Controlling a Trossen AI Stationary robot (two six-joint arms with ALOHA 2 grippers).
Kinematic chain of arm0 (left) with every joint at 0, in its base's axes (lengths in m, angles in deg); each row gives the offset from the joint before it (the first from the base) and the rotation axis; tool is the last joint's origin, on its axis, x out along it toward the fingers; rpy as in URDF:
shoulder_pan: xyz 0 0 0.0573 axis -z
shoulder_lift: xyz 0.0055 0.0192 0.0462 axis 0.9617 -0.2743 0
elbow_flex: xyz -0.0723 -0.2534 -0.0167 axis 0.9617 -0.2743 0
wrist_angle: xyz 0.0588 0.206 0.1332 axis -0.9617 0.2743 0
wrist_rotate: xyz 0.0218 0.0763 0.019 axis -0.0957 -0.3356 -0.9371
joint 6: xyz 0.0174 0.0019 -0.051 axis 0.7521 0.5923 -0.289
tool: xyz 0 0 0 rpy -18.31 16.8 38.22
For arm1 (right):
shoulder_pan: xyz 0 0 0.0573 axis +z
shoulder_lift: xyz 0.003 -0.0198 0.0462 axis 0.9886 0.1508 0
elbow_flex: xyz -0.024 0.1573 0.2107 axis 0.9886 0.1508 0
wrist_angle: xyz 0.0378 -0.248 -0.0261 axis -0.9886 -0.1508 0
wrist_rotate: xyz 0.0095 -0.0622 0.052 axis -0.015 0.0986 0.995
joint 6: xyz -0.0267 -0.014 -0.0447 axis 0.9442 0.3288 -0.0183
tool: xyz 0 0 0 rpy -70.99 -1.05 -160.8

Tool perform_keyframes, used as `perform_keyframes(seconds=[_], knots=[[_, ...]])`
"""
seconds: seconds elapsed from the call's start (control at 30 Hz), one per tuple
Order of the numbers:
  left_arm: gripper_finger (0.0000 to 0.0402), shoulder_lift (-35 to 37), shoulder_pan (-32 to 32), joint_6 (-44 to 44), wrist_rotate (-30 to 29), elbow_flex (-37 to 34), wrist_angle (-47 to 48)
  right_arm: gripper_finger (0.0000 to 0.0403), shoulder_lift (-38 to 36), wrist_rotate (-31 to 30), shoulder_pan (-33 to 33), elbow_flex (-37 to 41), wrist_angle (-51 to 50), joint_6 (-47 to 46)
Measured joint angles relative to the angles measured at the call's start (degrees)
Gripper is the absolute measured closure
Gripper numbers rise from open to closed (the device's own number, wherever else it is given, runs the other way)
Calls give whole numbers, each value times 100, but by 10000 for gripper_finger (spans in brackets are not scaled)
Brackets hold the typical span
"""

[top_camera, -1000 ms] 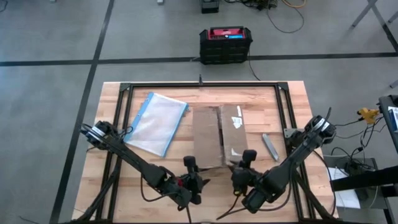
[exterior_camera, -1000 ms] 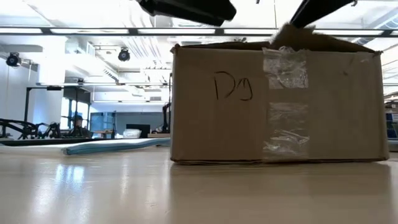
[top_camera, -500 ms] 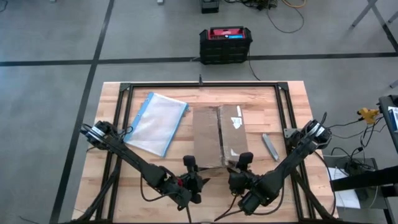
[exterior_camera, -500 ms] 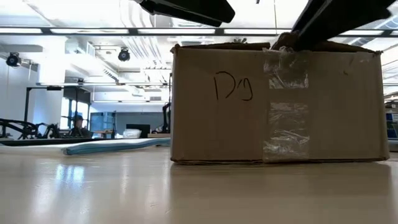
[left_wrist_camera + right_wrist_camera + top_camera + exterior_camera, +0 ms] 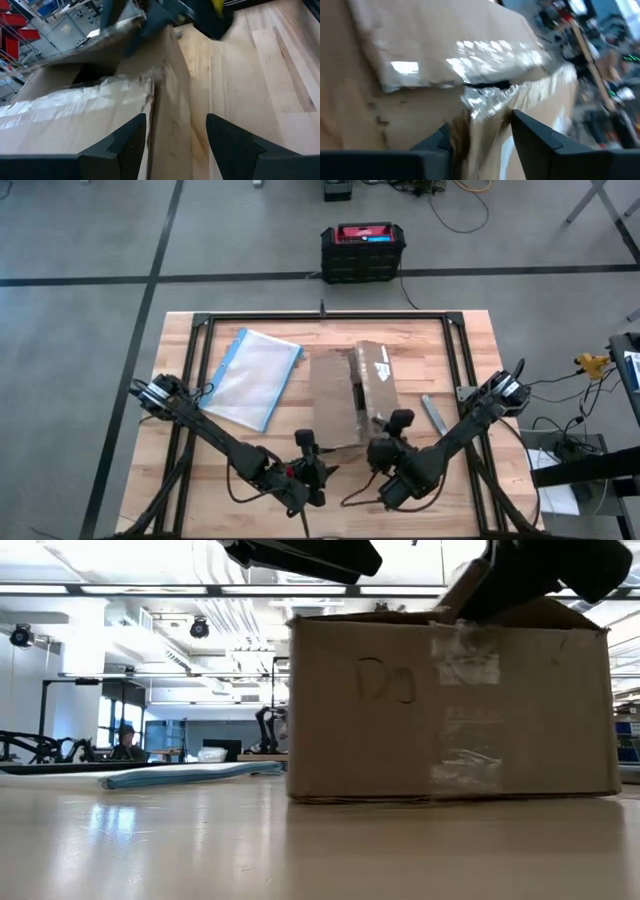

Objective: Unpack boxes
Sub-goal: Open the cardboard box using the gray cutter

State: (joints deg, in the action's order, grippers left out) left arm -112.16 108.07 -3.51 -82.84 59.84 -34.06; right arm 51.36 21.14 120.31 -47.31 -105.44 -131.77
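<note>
The brown cardboard box (image 5: 350,395) stands on the table's middle, clear tape on its near wall (image 5: 465,720). Its right top flap (image 5: 377,375) is raised, and a dark gap shows along the middle seam. My right gripper (image 5: 393,425) is at the box's near top edge, part open and closing on that flap. My left gripper (image 5: 305,445) is open just before the box's near left corner (image 5: 160,100); its fingers stand on either side of that corner edge, and I cannot tell whether they touch it. My right gripper has the near end of the right flap (image 5: 485,107), where crumpled clear tape hangs, between its two fingers (image 5: 535,135). It comes slanting down from the table's near right side. The flap's near end is lifted off the box top; the box rests on the table.
A clear blue-edged plastic bag (image 5: 250,377) lies flat left of the box. A small grey bar (image 5: 433,415) lies to the right of the box. A black crate with a red top (image 5: 363,250) stands on the floor beyond the far edge. Black frame rails (image 5: 320,320) border the table.
My right gripper has gone toward the box's near top edge, tipped further down, and begun to close on the taped flap end. The right flap has come up along the seam, and the box's near left corner has slid a little toward the table's right.
</note>
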Motion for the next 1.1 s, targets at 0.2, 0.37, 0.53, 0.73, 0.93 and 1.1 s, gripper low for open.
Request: perform_keyframes(seconds=[0.2, 0.37, 0.53, 0.73, 0.93, 1.1], knots=[[209, -257, -192, 156, -69, -2, -378, 380, -63, 539, -9, -26, -932, -1174], [209, -267, -453, 200, -191, -2, -759, 393, -101, 863, -2, -149, -1006, -1362], [209, -267, -649, 196, -190, -2, -720, 400, -245, 935, 27, -363, -1000, -1424], [209, -254, -634, 159, -341, 0, -123, 401, -691, 947, 97, -505, -989, -1341], [209, -211, -502, 73, -418, 7, 314, 400, -1356, 1027, 125, -470, -965, -1204], [209, -98, -388, 6, -561, -3, 579, 400, -1877, 1048, 125, -384, -966, -1075]])
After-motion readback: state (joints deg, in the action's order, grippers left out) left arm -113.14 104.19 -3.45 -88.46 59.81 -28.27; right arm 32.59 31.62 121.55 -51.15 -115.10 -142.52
